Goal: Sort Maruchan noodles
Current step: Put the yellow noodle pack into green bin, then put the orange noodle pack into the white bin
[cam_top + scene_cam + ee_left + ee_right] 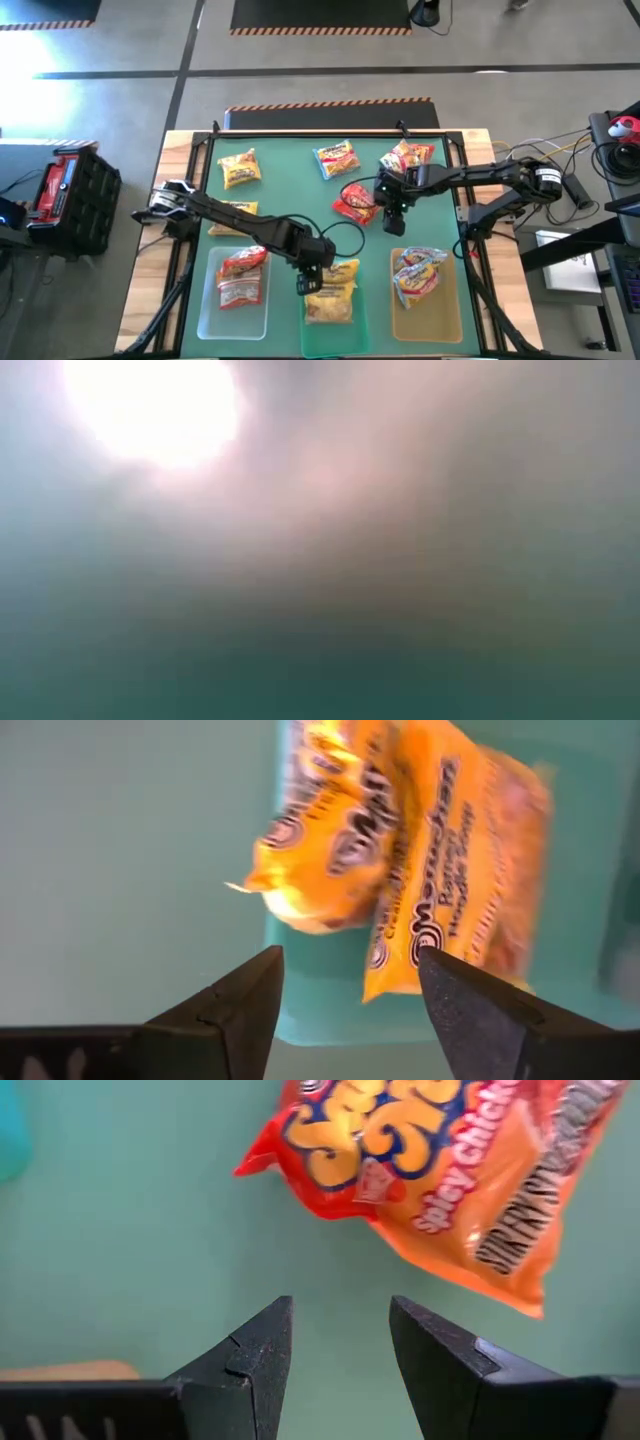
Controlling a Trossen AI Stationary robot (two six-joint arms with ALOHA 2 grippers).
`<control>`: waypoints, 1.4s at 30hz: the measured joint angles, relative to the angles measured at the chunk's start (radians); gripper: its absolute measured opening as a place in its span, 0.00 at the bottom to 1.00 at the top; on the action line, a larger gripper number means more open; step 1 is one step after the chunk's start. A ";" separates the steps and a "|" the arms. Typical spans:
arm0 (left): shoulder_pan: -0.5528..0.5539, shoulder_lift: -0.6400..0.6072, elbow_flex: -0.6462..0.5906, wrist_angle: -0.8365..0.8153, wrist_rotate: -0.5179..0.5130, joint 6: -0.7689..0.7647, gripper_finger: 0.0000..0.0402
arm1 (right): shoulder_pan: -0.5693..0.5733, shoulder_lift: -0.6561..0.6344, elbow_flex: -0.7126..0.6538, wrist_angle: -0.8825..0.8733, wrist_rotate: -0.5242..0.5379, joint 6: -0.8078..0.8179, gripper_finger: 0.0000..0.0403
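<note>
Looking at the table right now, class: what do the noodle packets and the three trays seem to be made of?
Noodle packets, such as the red one and the yellow one: thin glossy printed plastic film, judging by crinkles and sheen. Clear tray, teal tray and amber tray: probably smooth translucent plastic, since the mat's green shows through; rigidity cannot be judged.

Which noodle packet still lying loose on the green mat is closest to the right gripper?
The red packet in the middle of the mat, just beside the right gripper. The other loose packets lie farther away, toward the mat's far edge and its left side.
</note>
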 joint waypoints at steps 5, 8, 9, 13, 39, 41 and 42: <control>0.005 -0.001 0.000 0.001 -0.071 -0.048 0.54 | 0.000 0.000 0.005 0.010 0.107 -0.029 0.40; 0.011 -0.002 0.000 0.002 -0.084 -0.061 0.54 | -0.001 0.000 0.005 0.010 0.162 -0.055 0.40; 0.013 -0.002 0.000 0.003 -0.084 -0.065 0.54 | -0.001 0.000 0.005 0.010 0.173 -0.067 0.40; 0.027 -0.002 0.000 0.004 -0.086 -0.067 0.54 | -0.001 -0.003 0.005 0.008 0.187 -0.150 0.40; 0.170 -0.188 -0.220 0.053 -0.133 -0.028 0.54 | -0.027 0.011 0.006 0.332 0.187 -0.453 0.40; 0.182 -0.204 -0.257 0.089 -0.132 -0.017 0.54 | -0.029 0.029 0.006 0.343 0.186 -0.482 0.40; 0.187 -0.214 -0.274 0.109 -0.132 -0.012 0.54 | -0.031 0.040 0.006 0.342 0.186 -0.491 0.40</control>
